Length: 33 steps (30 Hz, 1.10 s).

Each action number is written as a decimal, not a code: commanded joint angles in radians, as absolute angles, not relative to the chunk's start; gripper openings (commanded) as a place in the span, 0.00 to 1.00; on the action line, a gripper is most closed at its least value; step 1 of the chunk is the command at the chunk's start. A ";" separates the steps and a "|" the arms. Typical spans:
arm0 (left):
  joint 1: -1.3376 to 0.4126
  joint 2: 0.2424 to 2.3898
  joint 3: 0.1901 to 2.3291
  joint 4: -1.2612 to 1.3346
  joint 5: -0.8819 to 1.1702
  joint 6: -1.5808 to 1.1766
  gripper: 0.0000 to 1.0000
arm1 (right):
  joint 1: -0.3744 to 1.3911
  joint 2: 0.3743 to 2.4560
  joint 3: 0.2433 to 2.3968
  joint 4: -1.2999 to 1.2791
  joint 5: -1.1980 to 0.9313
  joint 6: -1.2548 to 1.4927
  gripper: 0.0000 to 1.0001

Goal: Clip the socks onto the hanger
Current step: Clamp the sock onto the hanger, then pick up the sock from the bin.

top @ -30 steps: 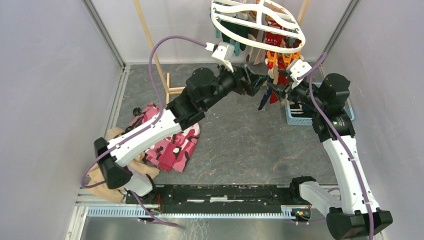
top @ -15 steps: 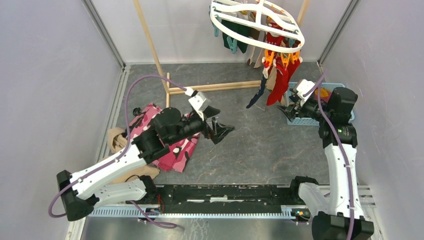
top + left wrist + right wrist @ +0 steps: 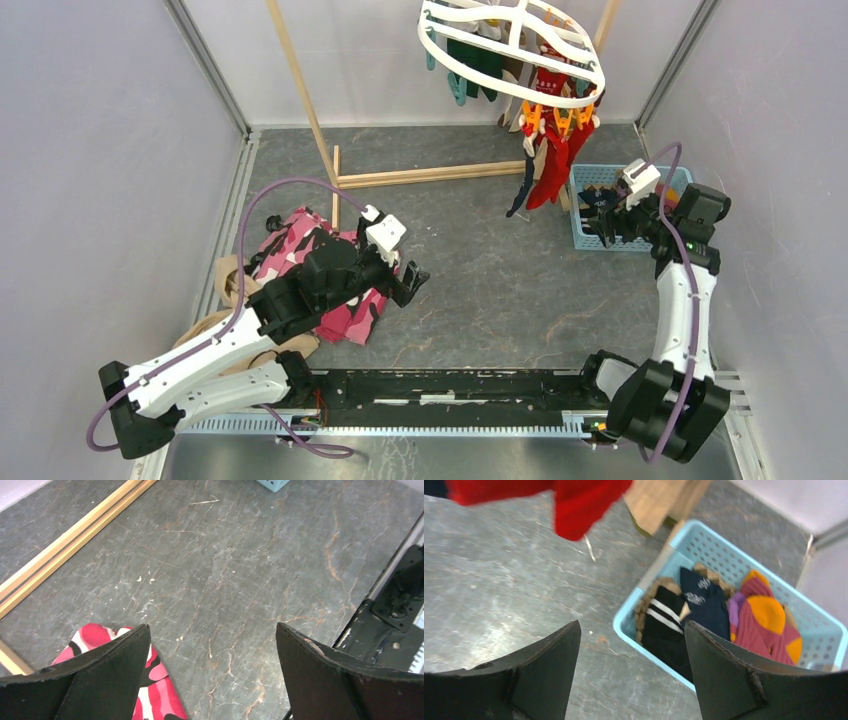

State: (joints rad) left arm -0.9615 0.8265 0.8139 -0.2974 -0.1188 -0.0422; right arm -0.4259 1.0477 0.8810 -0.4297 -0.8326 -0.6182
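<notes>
The white oval hanger [image 3: 515,50] hangs at the top, with dark green socks [image 3: 470,55], red socks [image 3: 552,165] and a navy sock [image 3: 520,190] clipped under it. More socks lie in the blue basket [image 3: 580,238]: a black one with white stripes [image 3: 664,620], a navy one [image 3: 704,600] and a maroon and orange one [image 3: 764,620]. My right gripper [image 3: 598,215] is open and empty just over the basket's near left rim [image 3: 631,624]. My left gripper [image 3: 410,283] is open and empty well above the table [image 3: 212,626], far from the hanger.
The pink camouflage cloth [image 3: 330,285] lies under my left arm, its edge by my left finger [image 3: 100,640]. A tan cloth [image 3: 225,275] lies beside it. The wooden pole rack [image 3: 300,80] has its base bar [image 3: 65,545] across the table's back. A hanging red sock [image 3: 579,505] is above my right gripper.
Both arms have pulled down and away from the hanger. The left went back to the pink cloth, the right to the basket. The hanger swings a little.
</notes>
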 commanded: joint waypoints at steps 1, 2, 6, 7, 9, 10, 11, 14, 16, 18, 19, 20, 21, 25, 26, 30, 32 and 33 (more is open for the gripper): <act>-0.954 0.828 0.811 -0.321 -0.165 0.029 1.00 | -0.435 1.123 0.906 -0.322 -0.641 -0.559 0.82; -0.953 0.838 0.809 -0.323 -0.168 0.028 1.00 | -0.437 1.147 0.920 -0.312 -0.611 -0.552 0.82; -0.939 0.880 0.813 -0.335 -0.165 0.018 1.00 | -0.437 1.236 0.972 -0.272 -0.526 -0.528 0.81; -0.935 0.889 0.816 -0.339 -0.164 0.015 1.00 | -0.438 1.262 0.992 -0.272 -0.512 -0.528 0.81; -0.927 0.903 0.818 -0.347 -0.166 0.015 1.00 | -0.439 1.308 1.035 -0.285 -0.488 -0.536 0.81; -0.921 0.908 0.818 -0.349 -0.167 0.015 1.00 | -0.439 1.329 1.054 -0.293 -0.477 -0.540 0.81; -0.915 0.910 0.817 -0.350 -0.167 0.016 1.00 | -0.439 1.353 1.074 -0.300 -0.466 -0.543 0.80; -0.884 0.914 0.811 -0.348 -0.156 0.020 1.00 | -0.439 1.417 1.124 -0.322 -0.445 -0.548 0.74; -0.846 0.919 0.803 -0.340 -0.125 0.018 1.00 | -0.438 1.461 1.149 -0.333 -0.428 -0.548 0.69; -0.786 0.927 0.795 -0.334 -0.073 0.015 1.00 | -0.437 1.505 1.172 -0.348 -0.413 -0.544 0.61; -0.753 0.932 0.792 -0.330 -0.047 0.011 1.00 | -0.435 1.532 1.184 -0.356 -0.404 -0.545 0.58; -0.708 0.938 0.790 -0.326 -0.022 0.008 1.00 | -0.432 1.555 1.194 -0.366 -0.392 -0.547 0.56; -0.677 0.945 0.789 -0.324 -0.007 0.004 1.00 | -0.426 1.573 1.199 -0.370 -0.379 -0.549 0.55; -0.595 0.967 0.793 -0.322 0.059 0.003 1.00 | -0.389 1.645 1.208 -0.374 -0.317 -0.558 0.54; -0.581 0.971 0.793 -0.322 0.068 0.003 1.00 | -0.375 1.667 1.218 -0.374 -0.296 -0.558 0.53; -0.559 0.986 0.796 -0.321 0.092 -0.024 1.00 | -0.335 1.757 1.280 -0.374 -0.198 -0.541 0.54; -0.557 0.989 0.795 -0.321 0.095 -0.025 1.00 | -0.329 1.797 1.303 -0.369 -0.161 -0.537 0.54; -0.556 0.989 0.797 -0.322 0.094 -0.025 1.00 | -0.327 1.818 1.315 -0.369 -0.148 -0.535 0.55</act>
State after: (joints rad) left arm -0.5629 0.9855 0.7948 -0.3569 0.0479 -0.0147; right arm -0.3378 1.7676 1.2358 -0.3817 -0.2523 -0.5522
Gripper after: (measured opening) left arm 0.994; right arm 0.543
